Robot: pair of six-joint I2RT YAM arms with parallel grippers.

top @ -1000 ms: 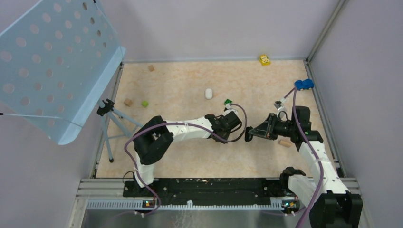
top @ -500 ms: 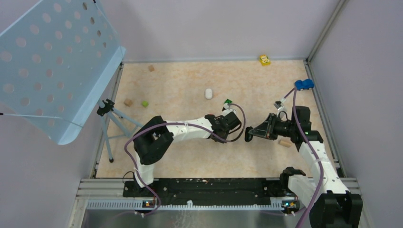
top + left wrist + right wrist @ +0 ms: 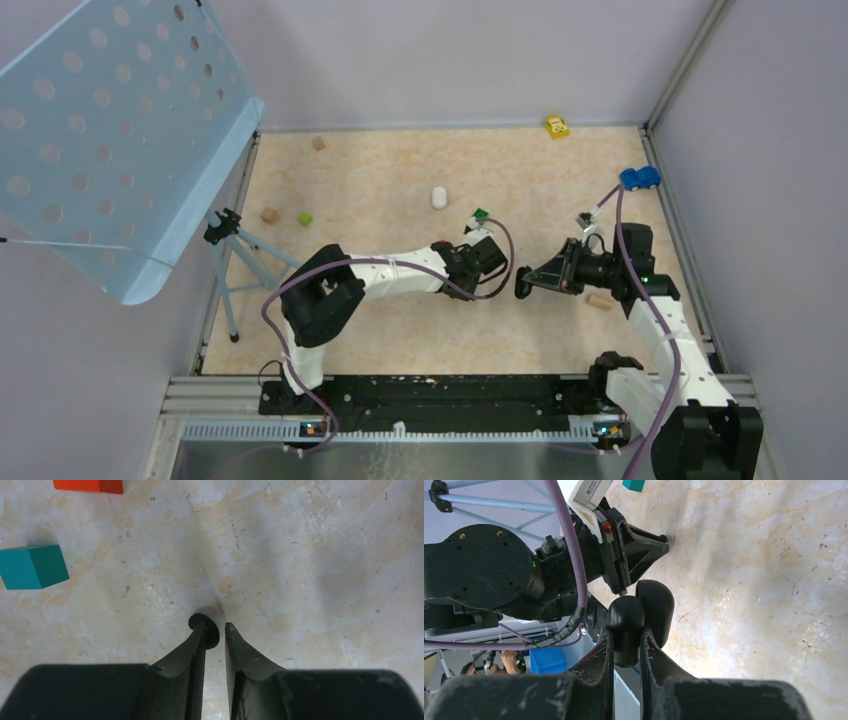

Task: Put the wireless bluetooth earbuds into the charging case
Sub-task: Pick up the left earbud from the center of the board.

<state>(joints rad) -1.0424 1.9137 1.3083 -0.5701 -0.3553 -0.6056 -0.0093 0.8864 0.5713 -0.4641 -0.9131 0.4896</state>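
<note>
My right gripper (image 3: 626, 630) is shut on a black charging case (image 3: 641, 620) with its lid open, held above the table right of centre in the top view (image 3: 522, 285). My left gripper (image 3: 216, 626) has its jaws nearly together, and a tiny black earbud (image 3: 204, 630) lies at their tips, on the table. The left gripper's fingers (image 3: 649, 547) point down at the table. A white oval case (image 3: 439, 197) lies further back. The white earbuds are not in view.
A teal cube (image 3: 32, 566) and a red block (image 3: 89, 485) lie behind the left gripper. Wooden cubes (image 3: 269, 214), a green cube (image 3: 305, 217), a wooden block (image 3: 599, 300), a yellow toy car (image 3: 557, 126) and a blue toy car (image 3: 640, 178) are scattered around. A blue perforated stand (image 3: 120, 130) is at left.
</note>
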